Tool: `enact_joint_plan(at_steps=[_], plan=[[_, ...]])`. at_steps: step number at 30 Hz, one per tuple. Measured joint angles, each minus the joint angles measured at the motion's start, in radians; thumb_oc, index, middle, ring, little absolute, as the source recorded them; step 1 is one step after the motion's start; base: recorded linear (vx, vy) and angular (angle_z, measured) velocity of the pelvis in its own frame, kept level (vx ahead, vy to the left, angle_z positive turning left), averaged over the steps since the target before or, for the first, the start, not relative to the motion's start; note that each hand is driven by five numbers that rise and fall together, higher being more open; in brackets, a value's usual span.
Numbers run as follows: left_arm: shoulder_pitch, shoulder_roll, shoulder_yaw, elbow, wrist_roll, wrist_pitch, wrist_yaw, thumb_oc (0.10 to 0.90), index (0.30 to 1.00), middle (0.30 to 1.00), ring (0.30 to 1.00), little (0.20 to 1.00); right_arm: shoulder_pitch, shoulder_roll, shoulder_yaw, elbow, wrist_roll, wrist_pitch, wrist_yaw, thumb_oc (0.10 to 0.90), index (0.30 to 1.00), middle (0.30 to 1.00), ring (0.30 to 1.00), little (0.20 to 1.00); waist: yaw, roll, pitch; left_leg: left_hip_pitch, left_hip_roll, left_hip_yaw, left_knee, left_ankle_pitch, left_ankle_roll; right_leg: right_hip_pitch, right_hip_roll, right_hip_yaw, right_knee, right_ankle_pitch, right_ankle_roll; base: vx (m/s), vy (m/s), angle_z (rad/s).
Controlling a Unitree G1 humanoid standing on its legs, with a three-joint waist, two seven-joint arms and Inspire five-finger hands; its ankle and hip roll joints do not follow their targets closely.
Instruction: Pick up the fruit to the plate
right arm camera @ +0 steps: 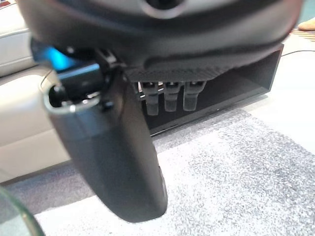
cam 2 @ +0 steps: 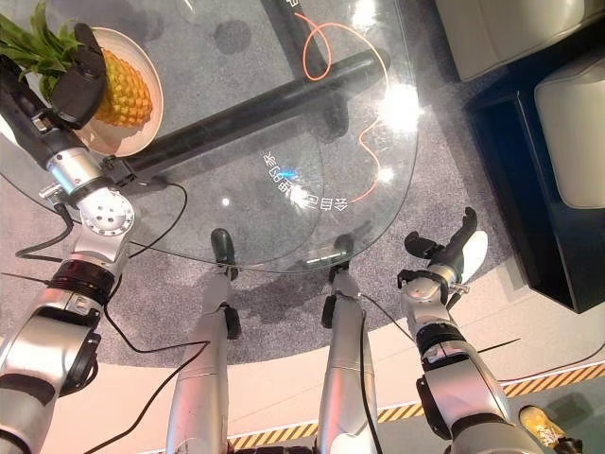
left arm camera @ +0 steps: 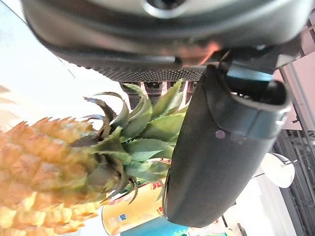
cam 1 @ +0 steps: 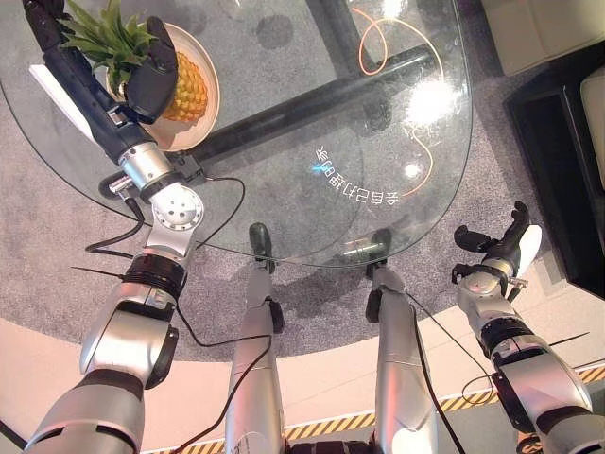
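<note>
The left hand [cam 1: 142, 76] holds its fingers and thumb open round the leafy green crown of the yellow pineapple [cam 1: 185, 87], which lies on the round cream plate [cam 1: 210, 85] directly under that hand, on the clear glass table [cam 1: 312, 113]. The right hand [cam 1: 492, 257] hangs off the table's near edge, fingers loosely spread, holding nothing.
</note>
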Motion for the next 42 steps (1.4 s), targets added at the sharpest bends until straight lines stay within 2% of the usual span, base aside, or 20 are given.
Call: enact_joint_plan(at_steps=[14,19,22,24,25,29,33,38,42], plan=[[0.033,0.0,0.011,-0.103,0.024,-0.025,0.078,0.8,0.9,0.9,0.9,0.9,0.009,0.001,-0.028,0.0,0.0,-0.002,0.0,0.8,0.9,0.9,0.9,0.9,0.004,0.0,0.0,0.039,-0.004,-0.003,-0.01,0.004,0.002,0.037,-0.004,-0.003,0.002,-0.002,-0.001,0.0,-0.001,0.0],[0.033,0.0,0.014,-0.112,0.045,-0.036,0.075,0.8,0.9,0.9,0.9,0.9,0.016,0.008,-0.028,0.002,0.0,-0.001,0.0,0.8,0.9,0.9,0.9,0.9,0.006,0.001,0.0,0.068,-0.005,-0.003,-0.013,0.007,0.001,0.065,-0.005,-0.003,0.0,-0.003,0.0,-0.02,-0.009,0.0],[0.033,0.0,0.038,-0.138,0.041,-0.036,0.05,0.8,0.9,0.9,0.9,0.9,0.023,0.009,-0.028,0.0,0.0,-0.001,0.0,0.8,0.9,0.9,0.9,0.9,0.006,0.001,0.0,0.091,-0.005,-0.003,-0.013,0.006,0.001,0.088,-0.006,-0.004,0.0,-0.004,0.0,0.0,0.0,0.0],[0.033,0.0,0.047,-0.162,-0.02,-0.036,-0.015,0.8,0.9,0.9,0.9,0.9,0.035,0.01,-0.03,0.001,0.0,-0.001,0.0,0.8,0.9,0.9,0.9,0.9,0.01,0.001,0.0,0.116,-0.005,-0.003,-0.016,0.006,0.001,0.111,-0.006,-0.003,-0.001,-0.005,0.0,0.0,0.0,0.0],[0.038,-0.001,0.047,-0.17,-0.09,-0.032,-0.082,0.8,0.9,0.9,0.9,0.9,0.048,0.013,-0.03,0.002,0.0,-0.001,0.0,0.8,0.9,0.9,0.9,0.9,0.01,0.001,0.0,0.14,-0.005,-0.002,-0.019,0.006,0.001,0.136,-0.006,-0.004,-0.005,-0.006,0.0,0.0,0.0,0.0],[0.067,0.0,0.049,-0.17,-0.267,0.029,-0.24,0.8,0.9,0.9,0.9,0.9,0.098,0.026,-0.07,0.016,0.0,0.001,0.0,0.8,0.9,0.9,0.9,0.9,0.011,0.003,0.0,0.248,-0.005,0.0,-0.069,0.004,0.005,0.245,-0.004,-0.011,-0.055,-0.011,0.006,0.04,-0.025,0.01],[0.145,0.002,0.06,-0.165,-0.411,0.134,-0.349,0.8,0.9,0.9,0.9,0.9,0.18,0.043,-0.107,0.022,-0.001,0.019,0.003,0.8,0.9,0.9,0.9,0.9,0.007,0.008,0.0,0.395,-0.007,0.002,-0.128,0.006,0.002,0.419,-0.004,-0.032,-0.153,0.009,0.017,0.07,-0.026,0.03],[0.308,0.003,0.176,-0.123,-0.565,0.261,-0.468,0.8,0.9,0.9,0.9,0.9,0.329,0.048,-0.168,0.03,-0.004,0.02,0.05,0.8,0.9,0.9,0.9,0.9,0.012,0.024,-0.009,0.611,-0.013,0.002,-0.213,-0.002,0.009,0.697,-0.004,-0.072,-0.35,0.055,0.036,0.15,-0.027,0.07],[0.434,0.003,0.251,-0.069,-0.592,0.343,-0.536,0.8,0.9,0.9,0.9,0.9,0.417,0.055,-0.207,0.066,-0.043,0.023,0.108,0.8,0.9,0.9,0.9,0.9,0.027,0.032,-0.021,0.702,-0.022,-0.001,-0.219,-0.029,0.007,0.85,-0.004,-0.094,-0.469,0.087,0.042,0.17,-0.013,0.07]])
